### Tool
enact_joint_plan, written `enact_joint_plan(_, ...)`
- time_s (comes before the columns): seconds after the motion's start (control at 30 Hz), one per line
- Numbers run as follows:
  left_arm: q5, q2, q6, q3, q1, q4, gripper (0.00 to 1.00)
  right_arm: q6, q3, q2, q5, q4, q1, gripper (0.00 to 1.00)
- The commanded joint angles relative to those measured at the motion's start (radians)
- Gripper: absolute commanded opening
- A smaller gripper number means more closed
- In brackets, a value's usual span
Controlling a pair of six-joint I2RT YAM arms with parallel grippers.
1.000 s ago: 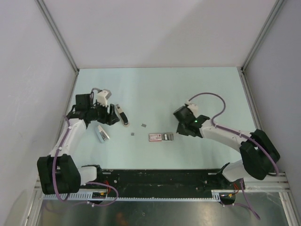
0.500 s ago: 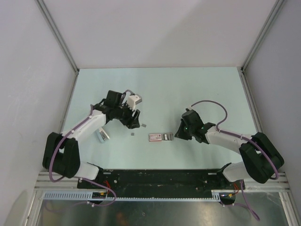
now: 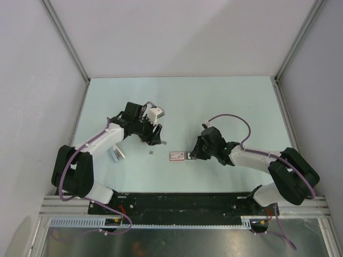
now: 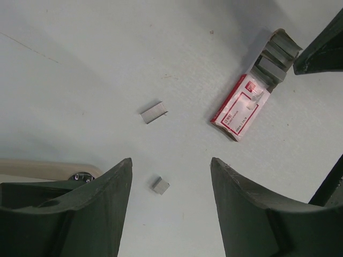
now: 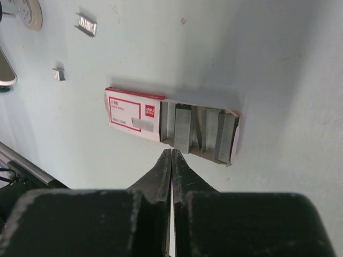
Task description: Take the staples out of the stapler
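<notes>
The stapler does not show clearly; in the top view my left arm covers the spot where it lay. A pale strip with a round metal part (image 4: 51, 168) peeks out behind my left finger; I cannot tell what it is. Two loose staple pieces lie on the table: a short strip (image 3: 164, 142) (image 4: 154, 112) (image 5: 86, 24) and a smaller bit (image 3: 152, 152) (image 4: 160, 185) (image 5: 59, 74). My left gripper (image 3: 154, 138) (image 4: 170, 160) is open and empty, the small bit between its fingers. My right gripper (image 3: 191, 155) (image 5: 171, 152) is shut and empty, its tip at the staple box's edge.
The pink-red staple box (image 3: 177, 156) (image 4: 239, 110) (image 5: 134, 115) lies open with grey staple strips (image 5: 198, 128) spilling from its right end. A silvery elongated piece (image 3: 116, 153) lies right of my left elbow. White walls enclose the table on three sides.
My left gripper swung right from beside the stapler to over the loose staple bits, and now covers the stapler. My right gripper moved left up to the staple box.
</notes>
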Motion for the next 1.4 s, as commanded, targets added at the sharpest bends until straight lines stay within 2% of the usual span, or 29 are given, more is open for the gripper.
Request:
enact_joint_plan(0.0,-0.007,-0.029,-0.002,0.025,-0.004,0.026,0.65,-0.008,0.006,-0.008,-0.01,0.018,0.031,0.0)
enact_joint_plan(0.47,-0.022,-0.061,0.013,-0.001,-0.003,0.029,0.65,-0.01,0.006,-0.014,-0.006,-0.062,0.077,0.0)
enact_joint_plan(1.37,-0.032,-0.079,0.023,-0.012,0.0,0.032,0.66,-0.056,0.042,0.081,-0.002,-0.043,0.044,0.0)
